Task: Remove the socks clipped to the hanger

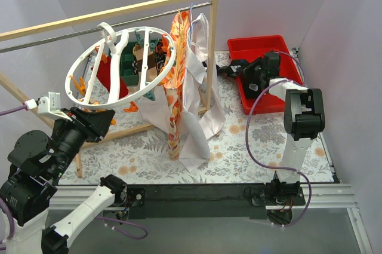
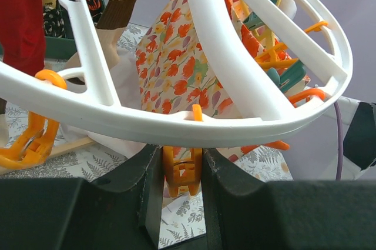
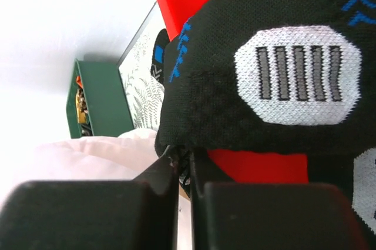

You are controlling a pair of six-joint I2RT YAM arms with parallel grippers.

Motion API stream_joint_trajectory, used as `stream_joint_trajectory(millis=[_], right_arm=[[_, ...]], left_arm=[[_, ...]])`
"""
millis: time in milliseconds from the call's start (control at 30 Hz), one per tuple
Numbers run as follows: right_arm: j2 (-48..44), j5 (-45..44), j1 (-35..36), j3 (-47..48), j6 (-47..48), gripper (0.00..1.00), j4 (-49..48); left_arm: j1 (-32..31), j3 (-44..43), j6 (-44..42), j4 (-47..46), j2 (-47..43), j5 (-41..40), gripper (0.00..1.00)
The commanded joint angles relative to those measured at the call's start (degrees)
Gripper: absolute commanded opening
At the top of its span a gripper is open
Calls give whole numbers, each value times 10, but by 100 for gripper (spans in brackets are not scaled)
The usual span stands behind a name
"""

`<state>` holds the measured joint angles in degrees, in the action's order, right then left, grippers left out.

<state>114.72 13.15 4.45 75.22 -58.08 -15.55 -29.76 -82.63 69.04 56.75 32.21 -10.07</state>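
Observation:
The white wheel-shaped hanger (image 1: 128, 95) hangs from the rail at the back left; its rim (image 2: 176, 123) crosses the left wrist view. My left gripper (image 1: 106, 118) sits just under the near rim, its jaws shut on an orange clip (image 2: 182, 170). A red sock (image 2: 20, 20) and a tan-and-brown sock (image 2: 117, 15) hang clipped to the hanger. My right gripper (image 1: 234, 69) is at the left edge of the red bin (image 1: 262, 48) and is shut on a black sock with blue and white marks (image 3: 282, 73).
An orange floral garment (image 1: 178, 86) and a white shirt (image 1: 197, 110) hang from the wooden rack (image 1: 119, 12) beside the hanger. A green box (image 1: 128, 66) stands behind the hanger. Several orange and teal clips (image 2: 276, 56) line the rim.

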Motion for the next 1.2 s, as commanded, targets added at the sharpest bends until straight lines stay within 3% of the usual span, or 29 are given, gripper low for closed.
stream_joint_trajectory(millis=[0,267,633,933,1033,1067,1133,1167], right_arm=[[-12,7,-6,31,15,1,-30],[-61,15,-19,56,79,1,-25],[-164,-113,-85,67,235,1,85],[-154,-183,-131,33,272,1,87],[-135,-161,-130,20,284,1,90],[-133,-150,-127,9,284,21,94],[-129,-119,-113,6,303,39,104],[-129,-118,-105,9,311,52,132]], left_arm=[[0,-17,-3,9,15,0,0],[0,-23,-3,10,15,2,0],[0,-30,-9,4,25,11,0],[0,-41,-9,5,36,19,0],[0,-39,-7,2,36,21,0],[0,-38,-7,1,35,21,0],[0,-36,-3,0,36,22,0],[0,-35,-1,-1,36,24,0]])
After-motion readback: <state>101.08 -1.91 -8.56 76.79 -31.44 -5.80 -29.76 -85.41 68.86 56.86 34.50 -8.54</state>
